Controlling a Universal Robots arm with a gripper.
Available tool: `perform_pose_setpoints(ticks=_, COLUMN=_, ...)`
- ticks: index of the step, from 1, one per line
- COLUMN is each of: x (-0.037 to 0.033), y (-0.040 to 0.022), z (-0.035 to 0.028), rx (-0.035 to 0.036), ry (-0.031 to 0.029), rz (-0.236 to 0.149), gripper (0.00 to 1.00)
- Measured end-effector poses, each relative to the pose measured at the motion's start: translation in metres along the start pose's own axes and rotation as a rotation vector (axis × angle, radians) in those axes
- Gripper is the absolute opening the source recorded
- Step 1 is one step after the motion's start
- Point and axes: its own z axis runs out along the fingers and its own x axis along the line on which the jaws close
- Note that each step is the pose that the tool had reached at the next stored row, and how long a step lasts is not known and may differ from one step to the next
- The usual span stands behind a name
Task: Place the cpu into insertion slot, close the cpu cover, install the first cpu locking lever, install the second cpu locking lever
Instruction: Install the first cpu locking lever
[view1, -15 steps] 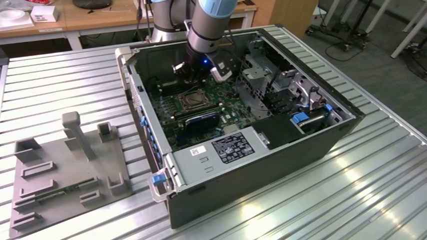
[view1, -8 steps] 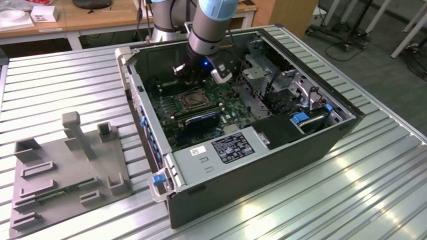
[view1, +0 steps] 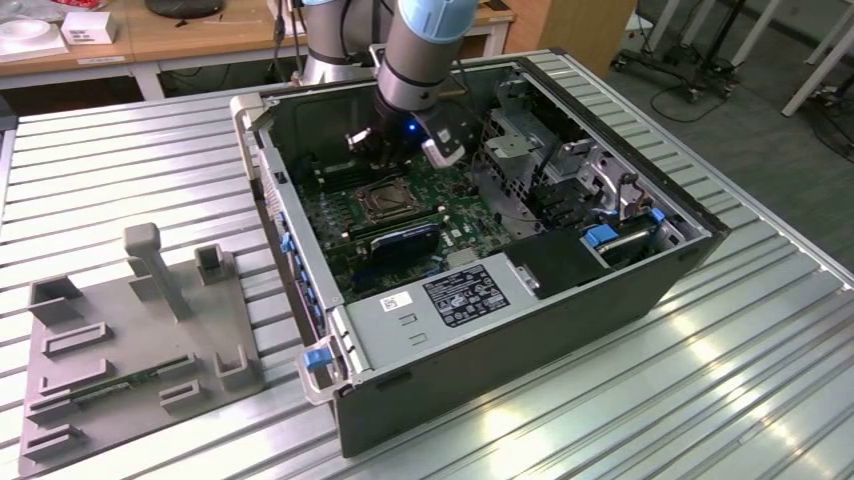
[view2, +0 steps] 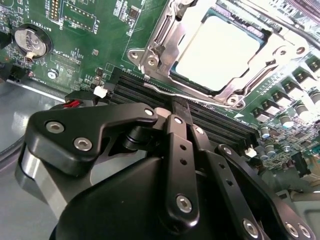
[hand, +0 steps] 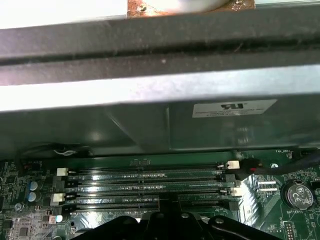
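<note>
Seen in the second wrist view: the cpu (view2: 217, 50) seated flat in the insertion slot (view2: 140, 56), framed by the lowered cpu cover (view2: 172, 30), apparently to clamp it down. Hanging just beside, over the memory slots (view2: 135, 85): the gripper (view2: 181, 107), jaws pressed together on nothing, probably to push rather than grip.

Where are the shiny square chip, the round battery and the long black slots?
chip (view2: 220, 50): second wrist view, middle of its silver top.
battery (view2: 31, 41): second wrist view, centre of its round face.
slots (hand: 145, 189): first wrist view, middle of one slot.
</note>
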Motion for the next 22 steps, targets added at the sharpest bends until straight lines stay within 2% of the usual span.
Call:
perform_pose_setpoints(ticks=3, x=0.0, y=-0.0018, z=-0.0005, rx=0.0, ry=-0.0001, rz=0.0, gripper=0.11)
perform_pose_setpoints(ticks=13, x=0.0002, y=-0.0017, z=-0.0012, rx=-0.0001, ry=-0.0002, rz=0.0, gripper=0.11)
perform_pose_setpoints(ticks=22, x=0.0054, y=-0.0015, z=-0.003, rx=0.0002, ry=0.0001, rz=0.0, gripper=0.11)
